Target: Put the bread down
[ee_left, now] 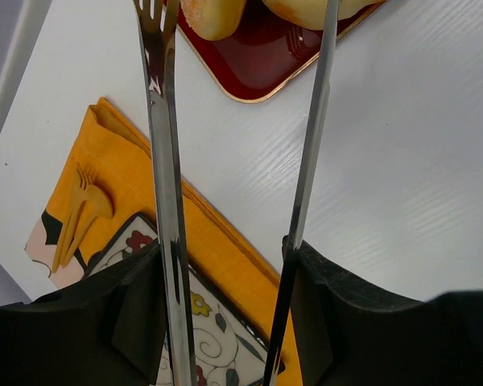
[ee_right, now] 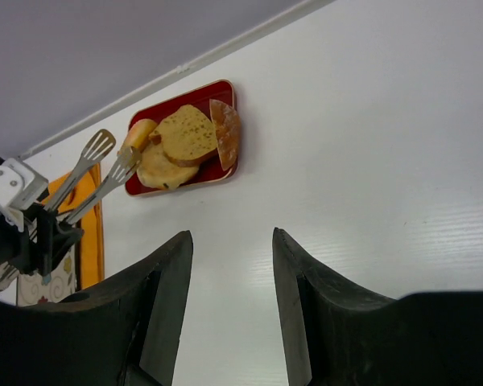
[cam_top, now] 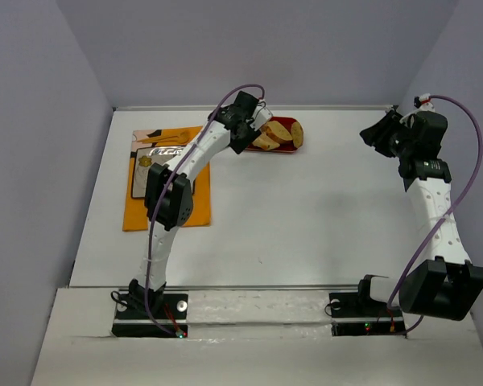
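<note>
Several golden-brown bread slices [cam_top: 267,139] lie on a red tray [cam_top: 283,151] at the back of the table. They also show in the right wrist view [ee_right: 185,135] and at the top of the left wrist view [ee_left: 213,16]. My left gripper [cam_top: 253,121] [ee_left: 225,249] is part open, holding metal tongs [ee_left: 165,161]. The tong arms are spread, with their tips over the tray's left end, beside the slices. I cannot tell if they touch a slice. My right gripper [cam_top: 378,133] [ee_right: 229,237] is open and empty, above the table far right of the tray.
An orange napkin [cam_top: 169,209] [ee_left: 129,161] lies at the left with a patterned plate [cam_top: 157,165] [ee_left: 209,338] on it. A small yellow fork and spoon lie on the napkin's far end. The back wall runs just behind the tray.
</note>
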Action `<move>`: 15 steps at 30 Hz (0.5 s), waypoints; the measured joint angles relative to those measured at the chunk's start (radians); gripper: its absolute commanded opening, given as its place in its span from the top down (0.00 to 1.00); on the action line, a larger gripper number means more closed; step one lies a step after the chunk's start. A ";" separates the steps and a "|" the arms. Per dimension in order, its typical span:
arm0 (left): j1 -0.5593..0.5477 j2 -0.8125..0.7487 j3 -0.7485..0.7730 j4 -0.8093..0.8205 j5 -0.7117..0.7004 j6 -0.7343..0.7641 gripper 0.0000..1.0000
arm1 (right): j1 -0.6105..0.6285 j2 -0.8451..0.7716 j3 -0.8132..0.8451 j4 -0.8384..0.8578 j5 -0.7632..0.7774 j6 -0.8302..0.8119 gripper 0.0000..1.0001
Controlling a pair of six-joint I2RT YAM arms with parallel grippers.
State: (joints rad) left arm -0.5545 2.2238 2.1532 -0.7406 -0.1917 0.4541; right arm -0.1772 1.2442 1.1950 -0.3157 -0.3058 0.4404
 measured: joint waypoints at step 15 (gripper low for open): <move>0.010 0.069 0.035 0.019 -0.006 0.019 0.43 | 0.000 0.001 -0.001 -0.014 0.002 0.000 0.50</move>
State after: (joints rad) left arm -0.5442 2.2929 2.1887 -0.7216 -0.1974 0.4736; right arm -0.1772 1.2453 1.1942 -0.3302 -0.3038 0.4400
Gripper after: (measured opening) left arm 0.577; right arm 0.503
